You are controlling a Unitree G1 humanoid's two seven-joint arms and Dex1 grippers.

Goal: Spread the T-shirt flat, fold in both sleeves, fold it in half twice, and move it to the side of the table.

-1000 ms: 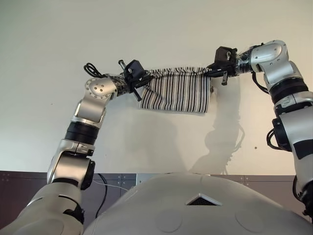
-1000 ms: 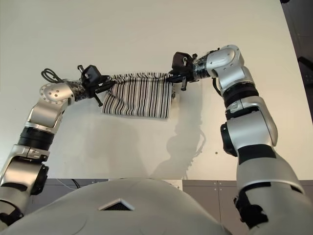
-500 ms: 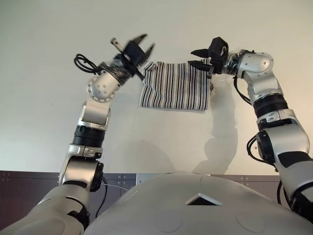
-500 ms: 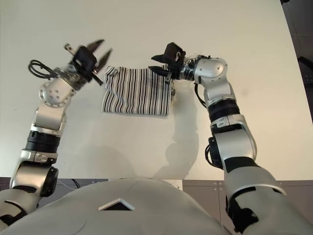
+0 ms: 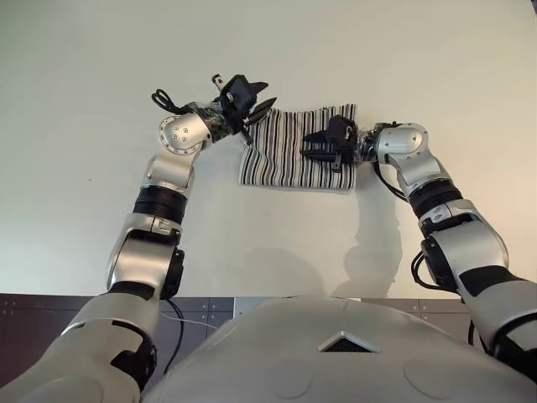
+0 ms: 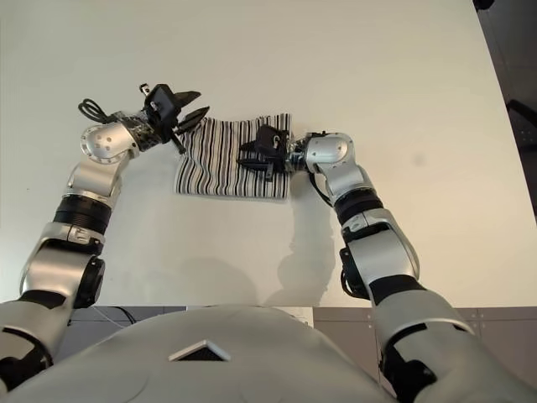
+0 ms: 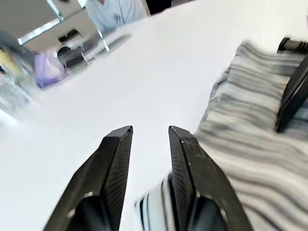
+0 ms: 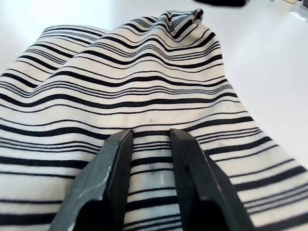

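The T-shirt (image 5: 289, 159), striped black and white, lies folded into a small rectangle on the white table (image 5: 252, 42). My left gripper (image 5: 258, 95) is open just above the shirt's far left corner, with nothing between its fingers. In the left wrist view the open left gripper (image 7: 149, 132) hovers over bare table beside the striped cloth (image 7: 250, 144). My right gripper (image 5: 313, 146) is low over the right half of the shirt, open. In the right wrist view its fingertips (image 8: 122, 139) sit on the fabric (image 8: 120, 82) without pinching it.
The table's near edge (image 5: 84, 292) runs in front of my body. Dark floor (image 6: 512, 75) shows past the right edge. Beyond the far edge, cluttered items (image 7: 48, 62) stand in the room. Bare tabletop surrounds the shirt on all sides.
Both grippers let go of the shirt's far edge and opened. The right one then swung down onto the shirt's right half; the left rose above the far left corner.
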